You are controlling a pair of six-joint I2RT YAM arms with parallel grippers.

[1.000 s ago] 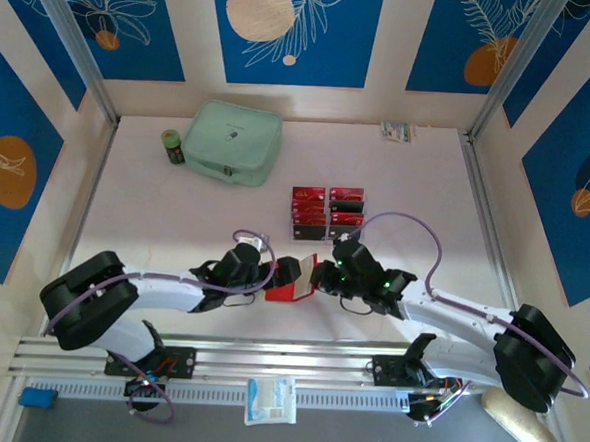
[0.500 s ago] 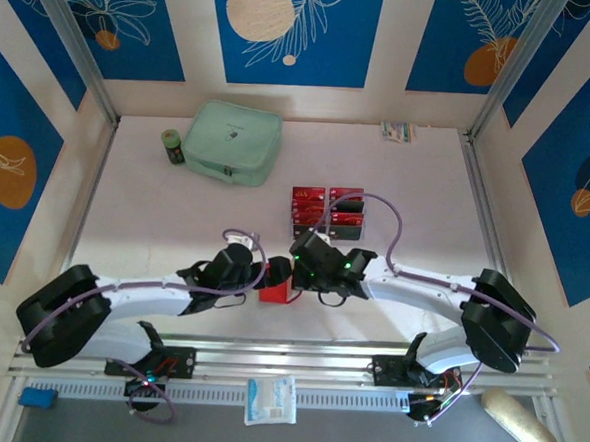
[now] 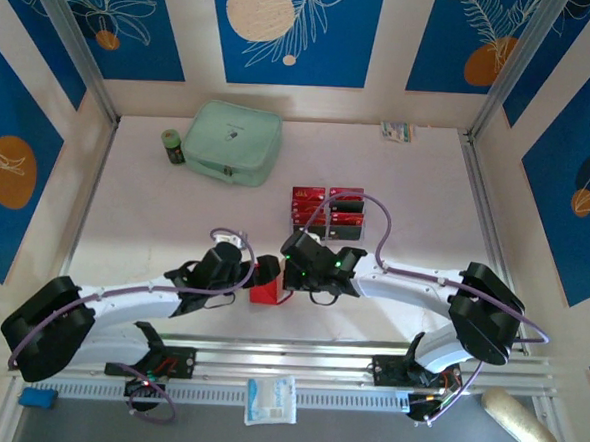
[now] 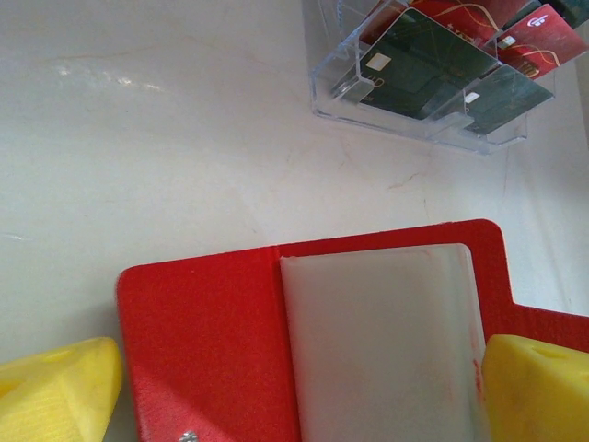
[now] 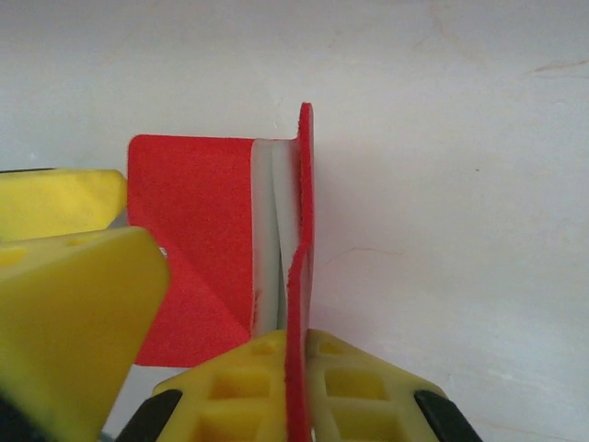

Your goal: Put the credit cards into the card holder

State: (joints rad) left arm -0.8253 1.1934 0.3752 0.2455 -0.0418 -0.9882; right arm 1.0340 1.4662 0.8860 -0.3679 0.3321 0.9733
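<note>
Pinching the raised flap of the small red leather-like folding card holder (image 5: 189, 249), the right gripper (image 5: 285, 391) is kept clamped on it. The left gripper (image 4: 294, 387) is positioned with jaws spread wide, flanking the card holder, nothing gripped. Red-and-dark credit cards (image 4: 428, 60) are stored in a clear plastic tray (image 4: 405, 129) at the holder's 12 o'clock.

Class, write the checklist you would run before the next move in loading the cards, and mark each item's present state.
1. The small square red leather-like wallet lies open, pale pocket showing: ok.
2. Right jaws shut on its upright flap: ok.
3. Left jaws wide, straddling wallet: ok.
4. Left jaws touching wallet: cannot tell.
5. Red-and-dark credit cards loaded: not ok; all seen sit in clear plastic tray.
</note>
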